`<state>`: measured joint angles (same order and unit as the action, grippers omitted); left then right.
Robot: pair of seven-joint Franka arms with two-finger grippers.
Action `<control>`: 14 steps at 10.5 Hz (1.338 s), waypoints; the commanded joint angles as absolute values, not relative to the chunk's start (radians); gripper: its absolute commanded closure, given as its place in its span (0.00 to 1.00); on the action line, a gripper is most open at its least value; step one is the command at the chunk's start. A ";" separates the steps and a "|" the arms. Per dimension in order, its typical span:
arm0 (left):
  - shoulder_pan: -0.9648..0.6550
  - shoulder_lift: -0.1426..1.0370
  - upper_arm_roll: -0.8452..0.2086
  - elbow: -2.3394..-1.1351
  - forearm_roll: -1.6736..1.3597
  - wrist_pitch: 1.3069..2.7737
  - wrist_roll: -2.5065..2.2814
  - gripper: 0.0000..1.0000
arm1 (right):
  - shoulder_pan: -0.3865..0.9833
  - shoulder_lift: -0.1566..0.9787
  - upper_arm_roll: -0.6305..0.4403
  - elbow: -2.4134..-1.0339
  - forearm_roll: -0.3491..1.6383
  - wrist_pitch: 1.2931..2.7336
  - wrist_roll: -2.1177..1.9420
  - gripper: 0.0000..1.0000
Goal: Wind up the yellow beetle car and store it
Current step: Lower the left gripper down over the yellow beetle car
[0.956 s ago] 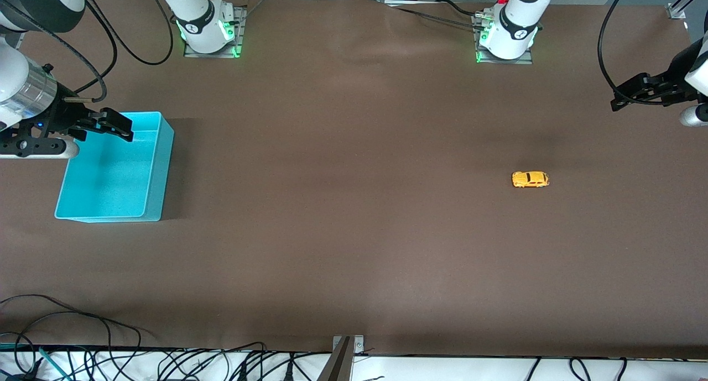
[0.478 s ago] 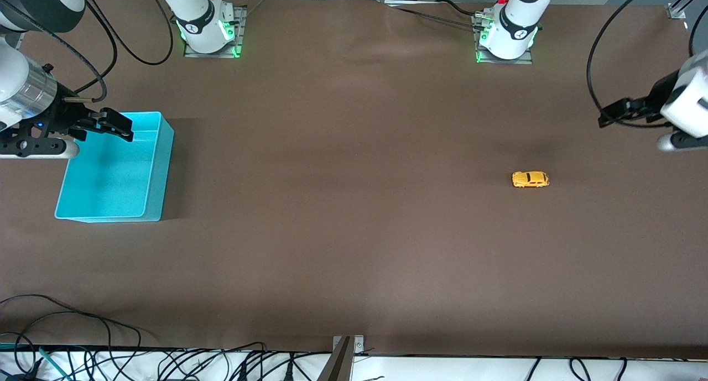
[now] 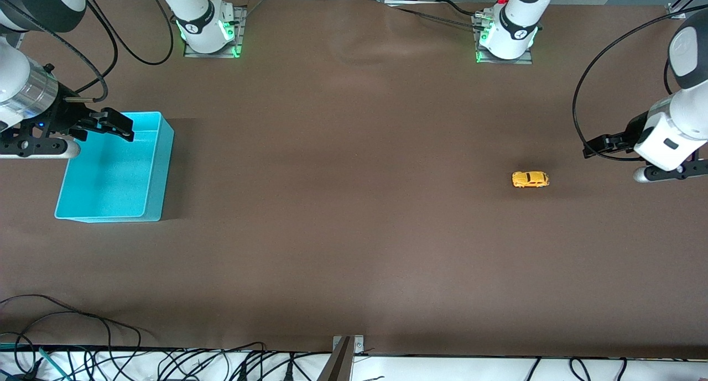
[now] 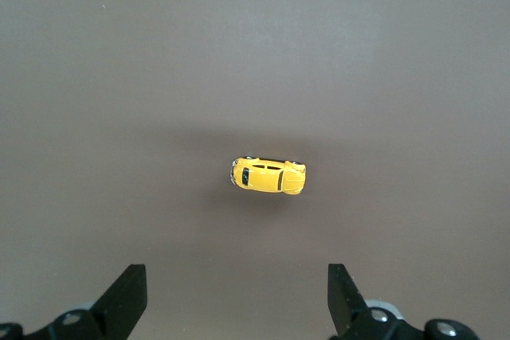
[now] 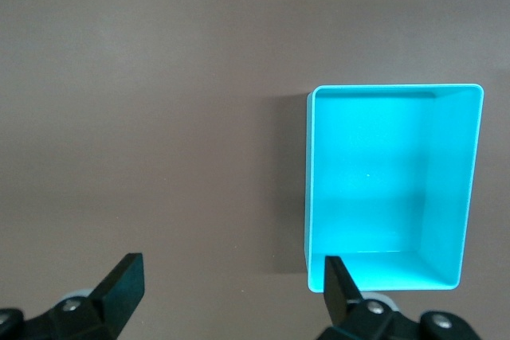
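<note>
The yellow beetle car (image 3: pixel 530 179) stands on its wheels on the brown table, toward the left arm's end. It also shows in the left wrist view (image 4: pixel 268 176), ahead of the fingers. My left gripper (image 3: pixel 592 147) is open and empty, up over bare table beside the car; its own view shows it (image 4: pixel 237 300) apart from the car. My right gripper (image 3: pixel 123 126) is open and empty over the rim of the turquoise bin (image 3: pixel 160 165). In the right wrist view the gripper (image 5: pixel 231 292) is at the bin's edge (image 5: pixel 309 197).
The turquoise bin is empty and stands at the right arm's end of the table. Both arm bases (image 3: pixel 207 30) (image 3: pixel 506 32) stand at opposite ends of the table, left and right in the front view. Cables (image 3: pixel 83 348) lie along the nearest edge.
My left arm has swung in from the table's end and its gripper has come closer to the car. The car, the bin and my right gripper have not moved.
</note>
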<state>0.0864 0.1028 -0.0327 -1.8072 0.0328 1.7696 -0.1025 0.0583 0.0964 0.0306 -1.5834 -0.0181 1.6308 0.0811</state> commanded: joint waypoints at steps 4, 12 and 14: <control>0.118 0.084 -0.038 -2.086 0.037 2.103 -0.107 0.00 | 0.060 0.100 0.032 -1.572 -0.032 1.626 0.072 0.00; 0.118 0.121 -0.040 -2.283 0.028 2.329 -0.062 0.00 | 0.060 0.100 0.032 -1.572 -0.032 1.623 0.072 0.00; 0.123 0.144 -0.040 -2.292 0.023 2.332 0.201 0.00 | 0.060 0.100 0.032 -1.572 -0.032 1.623 0.072 0.00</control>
<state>0.1091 0.1324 -0.0339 -2.2838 0.0329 2.3154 0.0416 0.0585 0.0970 0.0307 -1.5834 -0.0182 1.6308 0.0809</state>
